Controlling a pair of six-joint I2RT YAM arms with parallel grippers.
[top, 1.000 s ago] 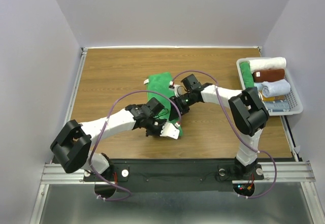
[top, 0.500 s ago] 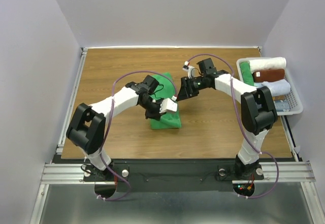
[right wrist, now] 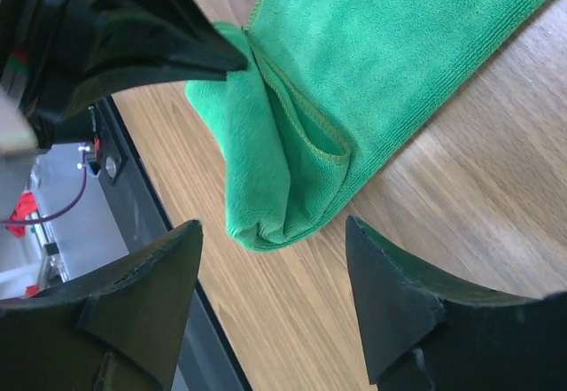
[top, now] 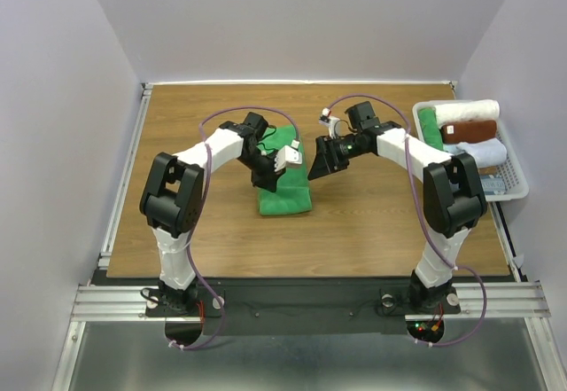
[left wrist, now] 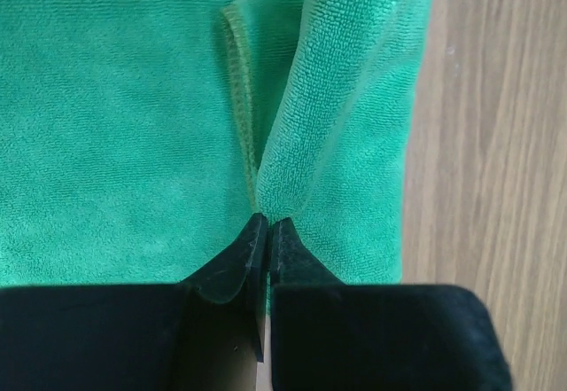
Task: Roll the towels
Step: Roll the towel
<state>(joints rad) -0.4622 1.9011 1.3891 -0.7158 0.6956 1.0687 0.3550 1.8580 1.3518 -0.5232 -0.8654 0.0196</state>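
Left hand (left wrist: 267,224), towel (left wrist: 106,125) rearward; basket (top: 507,194) rightward

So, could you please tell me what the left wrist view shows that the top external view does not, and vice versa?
Only the left wrist view shows the left gripper shut on a raised fold of the green towel, beside its stitched hem. Only the top external view shows the right gripper hovering beside that towel, and the basket of rolled towels at the right edge. Both show the green towel lying on the wooden table.
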